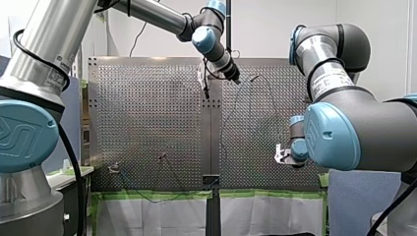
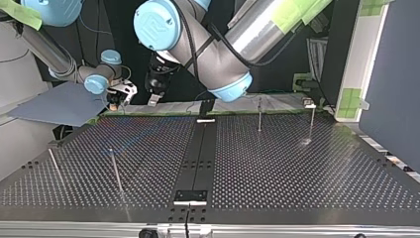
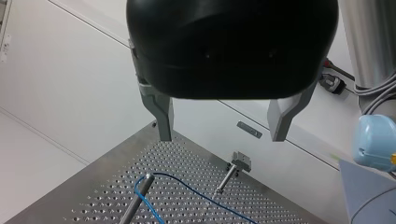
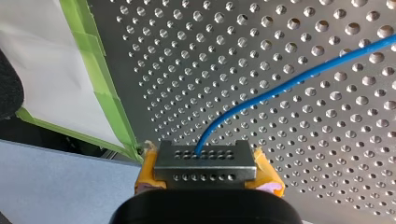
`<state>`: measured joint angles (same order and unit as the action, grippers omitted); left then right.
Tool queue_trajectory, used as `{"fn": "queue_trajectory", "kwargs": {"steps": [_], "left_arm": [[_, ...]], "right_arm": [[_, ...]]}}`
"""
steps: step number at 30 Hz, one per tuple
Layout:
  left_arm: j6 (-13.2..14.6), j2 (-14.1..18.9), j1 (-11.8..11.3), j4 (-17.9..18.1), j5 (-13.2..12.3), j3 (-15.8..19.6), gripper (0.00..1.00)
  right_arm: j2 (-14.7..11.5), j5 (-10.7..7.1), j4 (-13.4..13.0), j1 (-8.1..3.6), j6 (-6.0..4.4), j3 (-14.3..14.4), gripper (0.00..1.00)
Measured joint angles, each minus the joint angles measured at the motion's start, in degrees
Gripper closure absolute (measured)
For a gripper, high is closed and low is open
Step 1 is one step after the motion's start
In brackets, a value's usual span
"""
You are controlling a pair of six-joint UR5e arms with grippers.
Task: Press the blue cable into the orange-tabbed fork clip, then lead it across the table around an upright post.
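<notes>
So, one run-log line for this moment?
left gripper: open, empty | right gripper: shut on fork clip | blue cable: bends round upright post

Four upright posts (image 2: 55, 167) (image 2: 117, 173) (image 2: 259, 115) (image 2: 311, 123) stand on the one bench (image 2: 297, 173). There is one blue cable (image 4: 280, 87) and two fork clips (image 3: 240, 162). Two pincers show: my left pincer (image 3: 222, 135) and my right pincer (image 4: 205, 161).
</notes>
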<state>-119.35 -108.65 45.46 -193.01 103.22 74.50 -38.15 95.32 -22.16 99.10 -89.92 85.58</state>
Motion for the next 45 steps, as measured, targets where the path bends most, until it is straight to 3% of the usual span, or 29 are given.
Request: {"fn": "queue_trajectory", "kwargs": {"steps": [25, 33, 37, 45], "left_arm": [[0.0, -0.1, 0.2, 0.6, -0.2, 0.0, 0.00], [-0.1, -3.1, -0.3, 2.2, -1.4, -0.8, 0.00], [-1.2, -5.1, -0.5, 4.1, -1.8, -2.2, 0.00], [-5.1, -5.8, -1.0, 7.3, -1.3, -4.8, 0.00]], "right_arm": [[1.2, 0.05, -0.1, -0.01, 0.42, 0.0, 1.00], [1.2, -0.03, -0.1, 0.07, 0.52, 0.0, 1.00], [1.2, -0.04, -0.1, 0.08, 0.56, 0.0, 1.00], [1.1, -0.11, -0.1, 0.12, 0.65, 0.0, 1.00]]}}
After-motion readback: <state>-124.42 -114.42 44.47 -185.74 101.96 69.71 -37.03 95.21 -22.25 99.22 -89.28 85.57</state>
